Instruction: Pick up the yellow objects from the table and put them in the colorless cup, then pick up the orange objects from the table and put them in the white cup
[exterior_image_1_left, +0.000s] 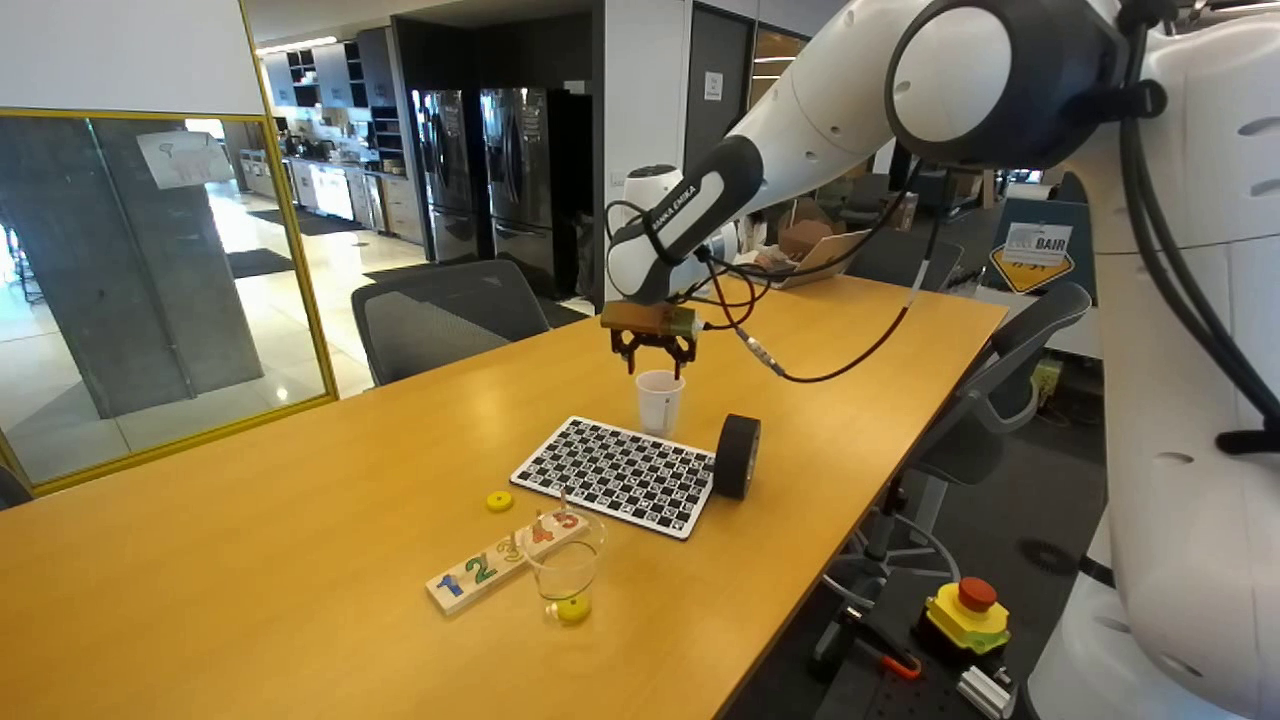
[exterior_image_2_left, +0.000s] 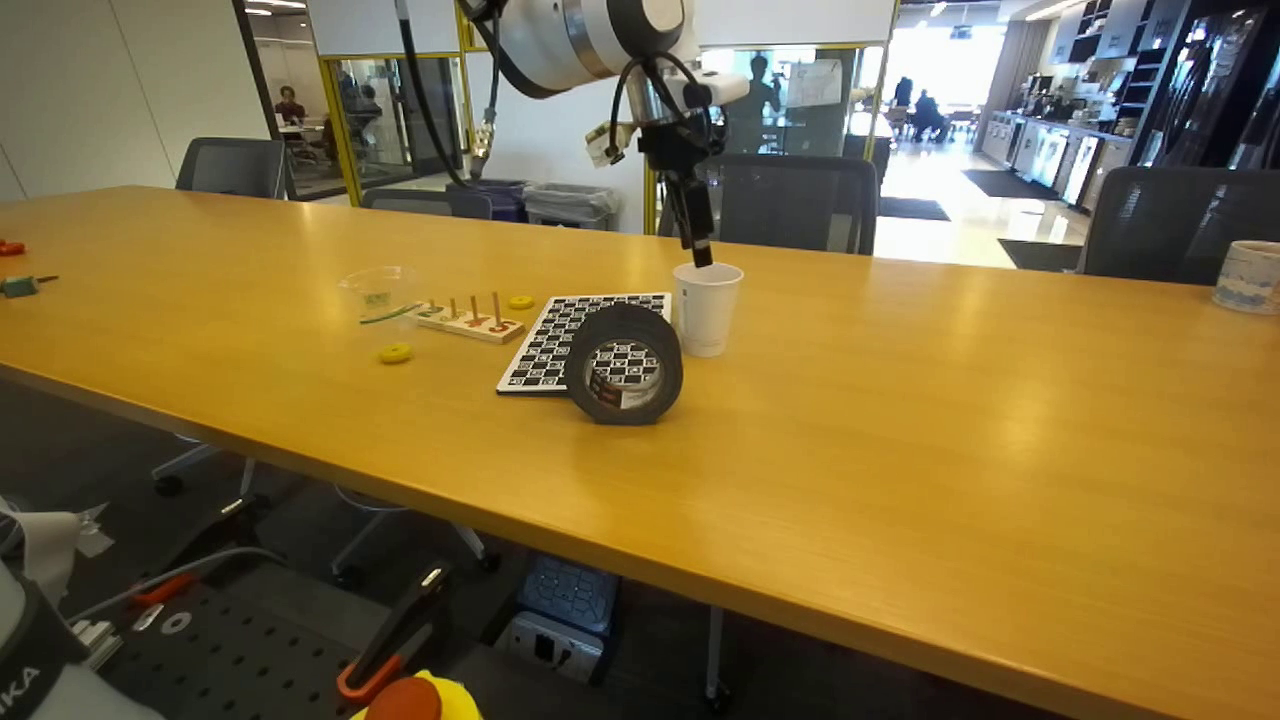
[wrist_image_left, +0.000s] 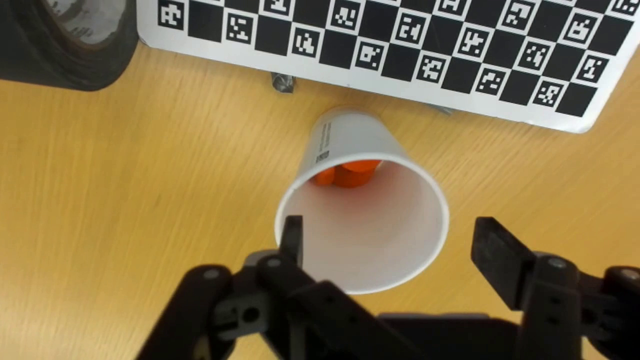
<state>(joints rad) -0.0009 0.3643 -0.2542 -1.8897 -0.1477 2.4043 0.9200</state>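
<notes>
The white cup stands upright on the table (exterior_image_1_left: 330, 560) in both exterior views (exterior_image_1_left: 658, 408) (exterior_image_2_left: 707, 315). Inside it, orange objects (wrist_image_left: 354, 176) lie at the bottom in the wrist view. My gripper (wrist_image_left: 390, 235) is open and empty above the cup (wrist_image_left: 352, 132); its left fingertip overlaps the rim and its right is outside. It points down over the cup in both exterior views (exterior_image_1_left: 654, 370) (exterior_image_2_left: 703, 262). The colorless cup (exterior_image_1_left: 563, 562) (exterior_image_2_left: 378, 290) stands by a number board. A yellow object (exterior_image_1_left: 571, 607) (exterior_image_2_left: 395, 353) shows at its foot, seemingly inside. Another yellow object (exterior_image_1_left: 499, 501) (exterior_image_2_left: 521, 302) lies beyond the board.
A checkered board (exterior_image_1_left: 620, 470) (wrist_image_left: 380, 50) lies close beside the white cup. A black tape roll (exterior_image_1_left: 737, 456) (exterior_image_2_left: 624, 365) stands on edge by it. The wooden number board (exterior_image_1_left: 500, 560) (exterior_image_2_left: 475, 324) has upright pegs. A mug (exterior_image_2_left: 1248, 278) and a red item (exterior_image_2_left: 12, 248) are at opposite sides.
</notes>
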